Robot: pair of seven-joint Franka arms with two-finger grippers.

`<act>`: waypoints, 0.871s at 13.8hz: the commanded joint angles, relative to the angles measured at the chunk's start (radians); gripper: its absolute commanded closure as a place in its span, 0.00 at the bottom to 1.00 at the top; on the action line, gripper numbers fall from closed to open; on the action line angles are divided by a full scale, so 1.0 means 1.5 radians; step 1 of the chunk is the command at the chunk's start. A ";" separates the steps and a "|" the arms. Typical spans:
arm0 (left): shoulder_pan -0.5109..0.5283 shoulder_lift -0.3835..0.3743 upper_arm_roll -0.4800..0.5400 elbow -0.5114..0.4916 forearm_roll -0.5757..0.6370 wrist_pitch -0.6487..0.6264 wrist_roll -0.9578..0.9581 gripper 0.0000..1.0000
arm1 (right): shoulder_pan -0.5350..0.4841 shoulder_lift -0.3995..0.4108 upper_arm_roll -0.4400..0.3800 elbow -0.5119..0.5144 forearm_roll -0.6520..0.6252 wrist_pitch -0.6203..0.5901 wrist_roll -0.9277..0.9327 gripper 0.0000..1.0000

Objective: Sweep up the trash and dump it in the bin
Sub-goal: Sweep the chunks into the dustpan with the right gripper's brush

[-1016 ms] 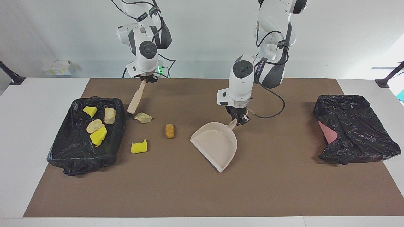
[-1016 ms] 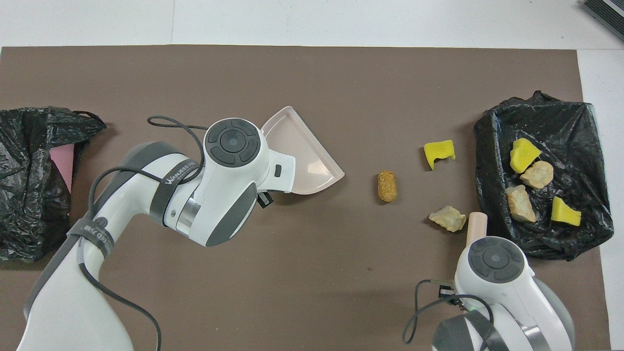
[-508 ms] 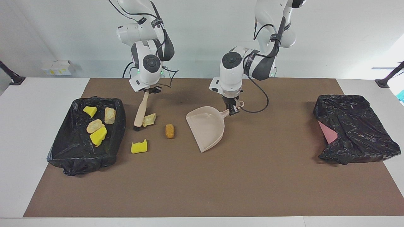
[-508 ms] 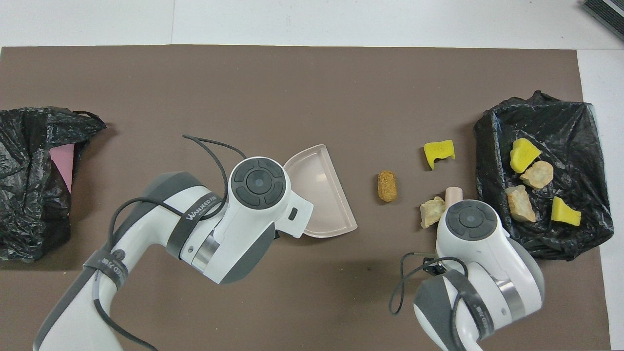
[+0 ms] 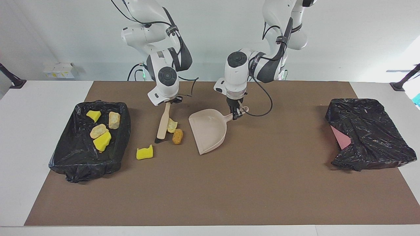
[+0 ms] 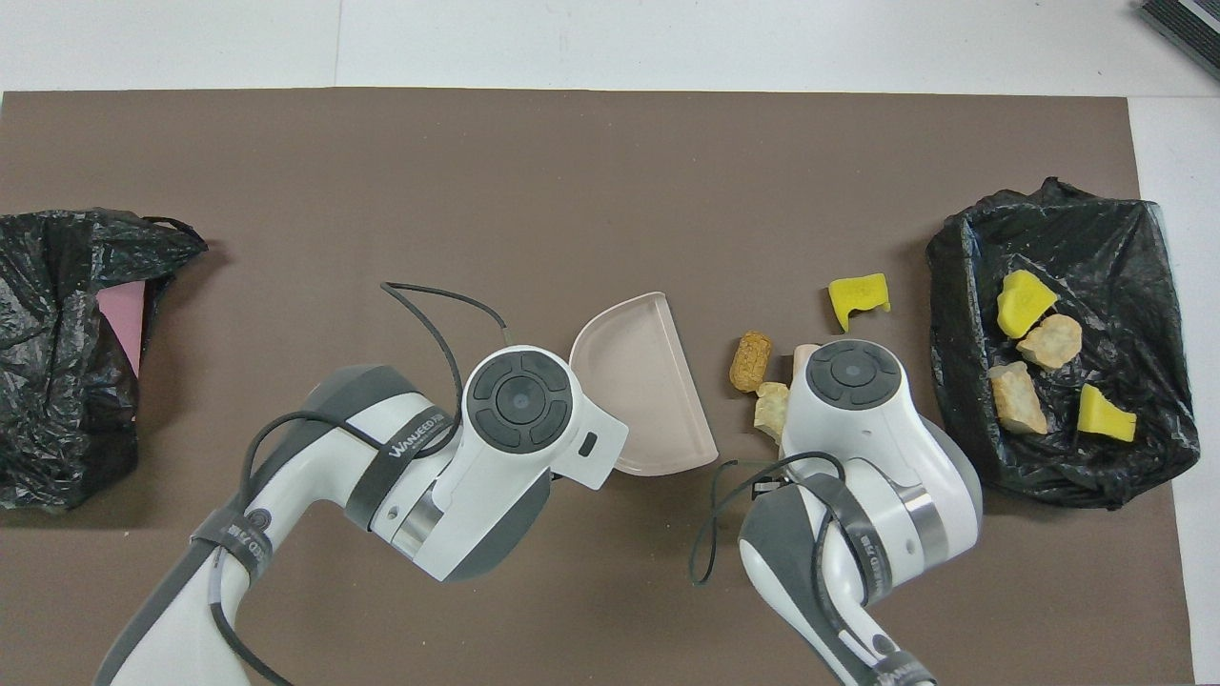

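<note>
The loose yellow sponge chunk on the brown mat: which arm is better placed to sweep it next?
Probably the right arm. Its pincer holds the beige brush with black bristles, whose tip stands close to the yellow sponge chunk. The left pincer holds the beige plastic dustpan, set more toward the left arm's end.

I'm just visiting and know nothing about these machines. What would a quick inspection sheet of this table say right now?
Surface: brown mat on a white table.
Job's things: four trash bits in the black-lined bin; pale lump and orange nugget between brush and dustpan; yellow sponge chunk loose on the mat.
Clutter: crumpled black bag over something pink, at the left arm's end.
Grippers: left end effector shut on the dustpan handle; right end effector shut on the brush handle.
Cables: black cable loops hang at both wrists.
Surroundings: white wall, small box, black posts at the table ends.
</note>
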State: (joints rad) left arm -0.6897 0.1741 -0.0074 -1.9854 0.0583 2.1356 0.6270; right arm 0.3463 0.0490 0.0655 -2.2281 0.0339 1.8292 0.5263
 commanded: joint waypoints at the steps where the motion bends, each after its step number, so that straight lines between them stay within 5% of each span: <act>1: -0.029 -0.011 0.007 -0.025 -0.011 0.048 -0.011 1.00 | 0.022 0.020 0.004 0.032 0.061 0.001 -0.025 1.00; 7: -0.020 -0.014 0.007 -0.067 -0.014 0.125 0.031 1.00 | 0.053 0.017 0.001 0.092 0.077 -0.038 -0.093 1.00; 12: 0.019 -0.004 0.007 -0.067 -0.096 0.158 0.107 1.00 | 0.040 0.058 0.000 0.241 -0.044 -0.157 -0.161 1.00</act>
State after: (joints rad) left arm -0.6880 0.1767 0.0030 -2.0650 -0.0418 2.3347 0.7348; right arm 0.4201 0.0723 0.0614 -1.9731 0.0323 1.6585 0.3549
